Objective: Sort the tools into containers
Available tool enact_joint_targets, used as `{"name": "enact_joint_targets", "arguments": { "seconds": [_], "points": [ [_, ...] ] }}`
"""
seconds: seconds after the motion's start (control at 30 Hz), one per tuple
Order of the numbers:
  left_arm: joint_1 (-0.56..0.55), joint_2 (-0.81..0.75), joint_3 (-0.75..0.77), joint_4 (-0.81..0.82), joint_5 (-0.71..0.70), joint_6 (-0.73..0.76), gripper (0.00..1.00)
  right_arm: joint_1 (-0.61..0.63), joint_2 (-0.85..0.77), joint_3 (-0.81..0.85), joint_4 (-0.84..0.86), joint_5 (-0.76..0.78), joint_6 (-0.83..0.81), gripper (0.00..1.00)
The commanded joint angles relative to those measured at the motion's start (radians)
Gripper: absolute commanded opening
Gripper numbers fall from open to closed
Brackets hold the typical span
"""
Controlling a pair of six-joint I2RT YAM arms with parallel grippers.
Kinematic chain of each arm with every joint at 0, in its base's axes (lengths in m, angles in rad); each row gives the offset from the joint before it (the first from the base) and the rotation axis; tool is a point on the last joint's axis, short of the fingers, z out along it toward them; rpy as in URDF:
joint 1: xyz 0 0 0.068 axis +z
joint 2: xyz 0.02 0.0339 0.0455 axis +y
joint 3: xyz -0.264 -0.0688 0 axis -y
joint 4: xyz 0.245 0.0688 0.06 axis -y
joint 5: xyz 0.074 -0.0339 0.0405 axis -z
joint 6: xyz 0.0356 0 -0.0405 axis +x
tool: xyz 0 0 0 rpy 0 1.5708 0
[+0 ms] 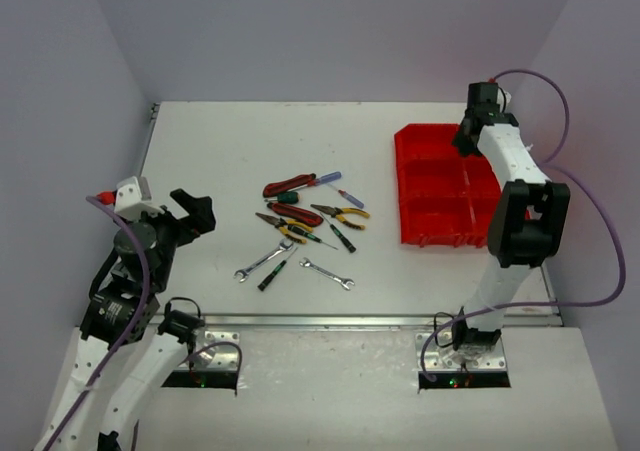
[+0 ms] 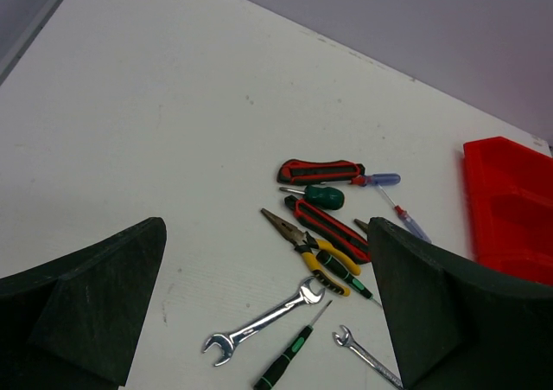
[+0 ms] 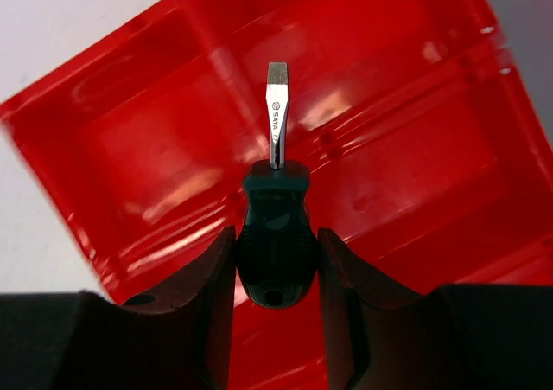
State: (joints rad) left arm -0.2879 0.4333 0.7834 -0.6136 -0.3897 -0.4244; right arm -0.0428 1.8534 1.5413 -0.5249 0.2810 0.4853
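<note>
The red tray (image 1: 432,186) stands at the right, and also shows in the left wrist view (image 2: 510,200). My right gripper (image 1: 468,136) hangs over its far part, shut on a stubby dark-green screwdriver (image 3: 275,234) whose blade points into a compartment (image 3: 155,139). The tools lie in a loose pile mid-table: a silver wrench (image 2: 263,321), a small wrench (image 2: 363,354), yellow-black pliers (image 2: 315,256), red-black utility knives (image 2: 318,171), a green-black screwdriver (image 2: 285,362), a blue-handled screwdriver (image 1: 325,179) and another stubby green one (image 2: 324,197). My left gripper (image 1: 195,211) is open and empty, raised left of the pile.
Purple walls close the table at the back and both sides. The right arm's purple cable (image 1: 590,201) loops beside the tray. A metal strip (image 1: 350,320) runs along the table's near edge.
</note>
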Motion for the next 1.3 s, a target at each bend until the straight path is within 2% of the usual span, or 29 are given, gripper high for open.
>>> {"name": "enact_joint_targets", "arguments": {
  "seconds": [0.0,0.13,0.47,0.5,0.57,0.6,0.7,0.73,0.9,1.0,1.07,1.2,1.23,1.27],
  "points": [
    [-0.024,-0.029,0.002,0.041,-0.007,-0.005,1.0,-0.029,0.055,0.161,0.045,0.238,0.127,0.0],
    [-0.025,-0.03,0.001,0.043,-0.002,-0.004,1.0,-0.058,0.133,0.216,0.054,0.325,0.17,0.0],
    [-0.037,-0.024,-0.001,0.044,0.0,-0.003,1.0,-0.1,0.291,0.322,0.094,0.269,0.214,0.04],
    [-0.038,-0.026,-0.001,0.043,-0.002,-0.004,1.0,-0.1,0.296,0.324,0.099,0.261,0.209,0.08],
    [-0.039,-0.03,-0.001,0.043,-0.005,-0.005,1.0,-0.1,0.302,0.318,0.115,0.26,0.204,0.23],
    [-0.039,-0.031,-0.001,0.043,-0.006,-0.005,1.0,-0.101,0.305,0.309,0.129,0.256,0.197,0.38],
    [-0.039,-0.033,-0.001,0.043,-0.006,-0.005,1.0,-0.101,0.294,0.301,0.129,0.225,0.182,0.52],
    [-0.039,-0.032,-0.001,0.043,-0.006,-0.005,1.0,-0.101,0.286,0.278,0.134,0.215,0.188,0.65],
    [-0.039,-0.028,-0.001,0.043,-0.003,-0.004,1.0,-0.1,0.186,0.187,0.196,0.154,0.202,0.98],
    [-0.039,-0.029,-0.002,0.043,-0.004,-0.004,1.0,-0.087,0.12,0.178,0.198,0.072,0.198,0.99],
    [-0.039,-0.03,-0.002,0.044,-0.005,-0.004,1.0,-0.069,0.086,0.162,0.214,-0.035,0.169,0.99],
    [-0.039,-0.021,-0.001,0.042,-0.013,-0.005,1.0,0.143,-0.027,0.1,0.277,-0.169,0.007,0.99],
    [-0.039,-0.021,-0.001,0.041,-0.014,-0.005,1.0,0.159,-0.035,0.07,0.282,-0.175,-0.042,0.99],
    [-0.039,-0.017,0.0,0.04,-0.015,-0.006,1.0,0.215,-0.078,0.023,0.336,-0.246,-0.101,0.99]
  ]
}}
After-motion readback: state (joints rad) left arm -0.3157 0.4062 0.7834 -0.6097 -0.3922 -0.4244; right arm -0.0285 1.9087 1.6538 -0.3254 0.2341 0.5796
